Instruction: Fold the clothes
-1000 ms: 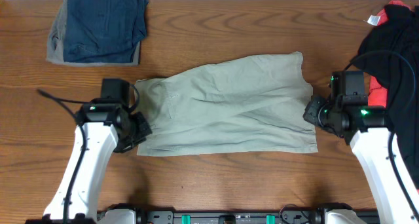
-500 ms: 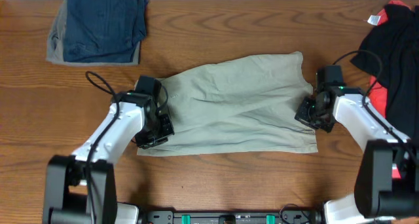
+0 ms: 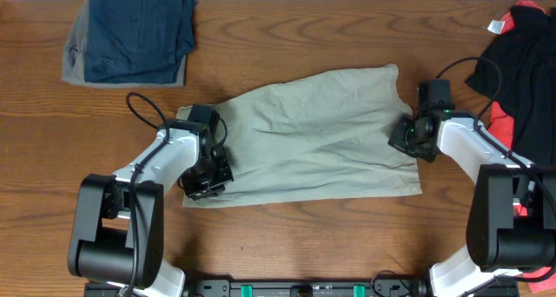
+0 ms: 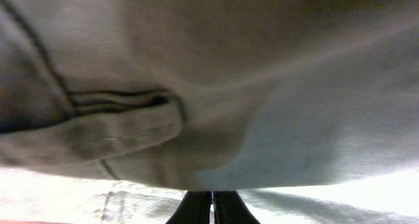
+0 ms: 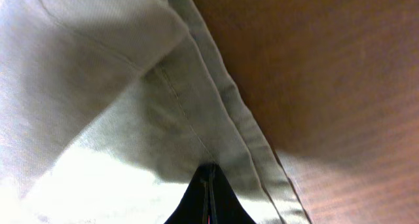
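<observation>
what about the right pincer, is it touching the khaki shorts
Touching. In the right wrist view the right pincer meets the khaki shorts at the hem, no gap.

The overhead camera looks straight down from high above the wooden counter (image 3: 287, 245) and takes in both arms and the whole khaki shorts (image 3: 313, 141). The left wrist camera sits very near the cloth and looks along the left gripper (image 4: 211, 196), whose tips show at the bottom edge; fabric fills the frame. The right wrist camera is just as near, behind the right gripper (image 5: 208, 171), facing the hem. All three views share the shorts. The overhead and right wrist views also share the counter.
</observation>
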Action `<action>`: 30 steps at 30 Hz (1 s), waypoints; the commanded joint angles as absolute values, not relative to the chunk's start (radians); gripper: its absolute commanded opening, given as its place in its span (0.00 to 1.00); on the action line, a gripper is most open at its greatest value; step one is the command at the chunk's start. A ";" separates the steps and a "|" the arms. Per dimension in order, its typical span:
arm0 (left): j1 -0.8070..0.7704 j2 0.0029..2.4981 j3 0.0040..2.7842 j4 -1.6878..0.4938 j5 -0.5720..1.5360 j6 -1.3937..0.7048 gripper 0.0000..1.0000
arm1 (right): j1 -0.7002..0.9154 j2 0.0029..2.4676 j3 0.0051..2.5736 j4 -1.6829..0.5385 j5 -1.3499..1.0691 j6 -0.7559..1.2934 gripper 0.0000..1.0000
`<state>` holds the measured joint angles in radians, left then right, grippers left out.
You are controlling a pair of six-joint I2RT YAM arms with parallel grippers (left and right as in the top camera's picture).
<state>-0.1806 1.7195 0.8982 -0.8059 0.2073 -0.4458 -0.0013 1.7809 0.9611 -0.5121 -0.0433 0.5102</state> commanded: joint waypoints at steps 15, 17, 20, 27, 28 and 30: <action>-0.049 1.726 0.893 -0.830 -0.038 -0.472 0.06 | -0.048 1.850 0.972 -0.475 0.168 0.491 0.01; -0.045 1.709 0.901 -0.849 -0.038 -0.468 0.06 | -0.052 1.845 1.015 -0.535 0.168 0.484 0.01; -0.049 1.655 0.915 -0.871 -0.037 -0.464 0.06 | -0.051 1.832 1.100 -0.642 0.169 0.466 0.01; -0.058 1.466 0.923 -0.894 0.012 -0.445 0.26 | -0.051 1.763 1.264 -0.833 0.102 0.465 0.29; -0.058 1.451 0.923 -0.896 0.022 -0.446 0.33 | -0.051 1.756 1.270 -0.838 0.076 0.459 0.31; -0.058 1.419 0.923 -0.895 0.040 -0.446 0.61 | -0.051 1.745 1.272 -0.833 -0.014 0.429 0.39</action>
